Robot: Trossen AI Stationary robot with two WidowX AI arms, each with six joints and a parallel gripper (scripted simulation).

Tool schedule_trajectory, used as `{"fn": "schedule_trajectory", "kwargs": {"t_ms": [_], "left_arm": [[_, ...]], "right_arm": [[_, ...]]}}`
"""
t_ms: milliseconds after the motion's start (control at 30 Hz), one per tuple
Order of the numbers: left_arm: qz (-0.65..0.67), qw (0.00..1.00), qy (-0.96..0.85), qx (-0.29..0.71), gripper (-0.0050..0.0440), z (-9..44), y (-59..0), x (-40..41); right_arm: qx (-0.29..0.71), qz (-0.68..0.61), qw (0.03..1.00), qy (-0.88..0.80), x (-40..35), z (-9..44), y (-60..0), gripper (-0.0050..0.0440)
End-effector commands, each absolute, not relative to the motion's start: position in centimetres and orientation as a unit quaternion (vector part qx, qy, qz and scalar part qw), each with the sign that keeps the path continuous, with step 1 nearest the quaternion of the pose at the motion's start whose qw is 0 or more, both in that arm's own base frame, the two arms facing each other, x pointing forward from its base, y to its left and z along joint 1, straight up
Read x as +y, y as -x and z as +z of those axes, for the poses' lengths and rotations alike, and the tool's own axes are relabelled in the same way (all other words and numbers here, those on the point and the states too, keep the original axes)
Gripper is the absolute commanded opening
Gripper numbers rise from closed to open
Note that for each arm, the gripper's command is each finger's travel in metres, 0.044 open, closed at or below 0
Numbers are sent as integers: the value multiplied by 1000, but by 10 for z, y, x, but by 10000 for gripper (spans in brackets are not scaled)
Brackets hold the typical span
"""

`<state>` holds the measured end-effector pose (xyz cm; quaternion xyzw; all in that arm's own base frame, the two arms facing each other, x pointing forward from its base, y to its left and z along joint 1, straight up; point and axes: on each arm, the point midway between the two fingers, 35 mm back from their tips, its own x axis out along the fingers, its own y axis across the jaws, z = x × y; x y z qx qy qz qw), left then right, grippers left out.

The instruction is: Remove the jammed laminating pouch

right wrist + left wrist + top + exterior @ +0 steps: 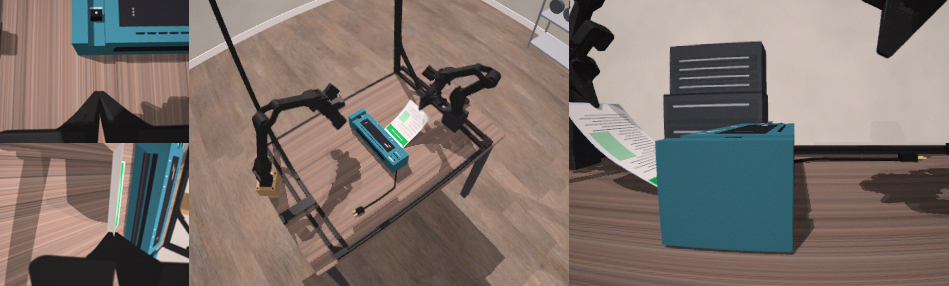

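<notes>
The laminating pouch is held by one edge, slanting and curved. Its green end is low beside the laminator. The left wrist view shows bare wood between that end and the slot; the laminator hides its lowest part in the exterior view. The laminator stands upright on the table. My left gripper is shut on the pouch's raised edge. My right gripper is shut and empty, raised beside the laminator's end with the RELEASE key.
The power cord runs from the laminator's far end from the RELEASE key to a plug, on the side away from the pouch. Black frame rails border the table. Dark stacked boxes stand in the background of the exterior view.
</notes>
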<state>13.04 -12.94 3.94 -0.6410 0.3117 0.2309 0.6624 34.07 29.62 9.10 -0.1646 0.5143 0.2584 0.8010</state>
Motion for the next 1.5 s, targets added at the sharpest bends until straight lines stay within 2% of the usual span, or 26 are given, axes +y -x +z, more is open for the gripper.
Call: {"fn": "schedule_trajectory", "kwargs": {"t_ms": [0, 167, 233, 267, 733, 800, 833, 1300, 1367, 1400, 1467], "left_arm": [[231, 663, 641, 309, -50, 20, -128, -130], [231, 664, 641, 308, -50, 1, -125, -130], [231, 664, 641, 308, -50, 1, -125, -130], [230, 660, 643, 313, -50, 17, -125, -130], [231, 664, 641, 307, -50, -38, -117, -129], [231, 664, 641, 307, -50, -38, -117, -129], [230, 660, 643, 313, -50, -1, -121, -130], [232, 664, 641, 307, -50, -41, -117, -129], [232, 664, 641, 307, -50, -41, -117, -129], [229, 658, 645, 314, -50, -2, -121, -131], [230, 659, 644, 313, -50, -7, -120, -131]], "right_arm": [[500, 262, 810, 158, 298, 105, -343, -50], [500, 262, 810, 158, 298, 105, -343, -50], [500, 262, 810, 158, 298, 105, -343, -50], [500, 262, 810, 158, 298, 105, -343, -50], [500, 262, 810, 158, 298, 105, -343, -50], [500, 262, 810, 158, 298, 105, -343, -50], [500, 262, 810, 158, 298, 105, -343, -50], [500, 262, 810, 158, 298, 105, -343, -50], [500, 262, 810, 158, 298, 105, -343, -50], [500, 262, 810, 158, 298, 105, -343, -50], [500, 262, 810, 158, 298, 105, -343, -50]]}}
